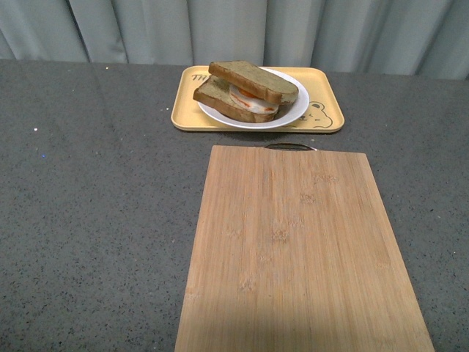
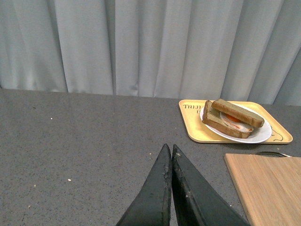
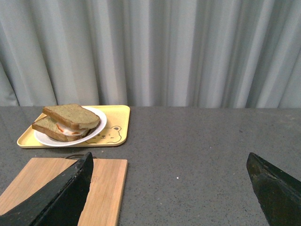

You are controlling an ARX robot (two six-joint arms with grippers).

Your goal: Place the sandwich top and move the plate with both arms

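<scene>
Grey counter: sandwich top (image 1: 253, 79) far beyond both end effectors.

Yellow tray (image 1: 328, 117) (bear drawing) — behind bamboo cutting board (image 1: 300, 249).

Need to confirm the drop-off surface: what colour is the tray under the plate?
Yellow tray, with a bear drawing at one corner; clearest in the right wrist view.

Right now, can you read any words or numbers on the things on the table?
"TH": brown letters on the far corner of the yellow tray; the sandwich top and the plate hide the rest.
"THIN", perhaps: the same print in the left wrist view, too blurred to be sure.
Nothing readable on the cutting board.
</scene>
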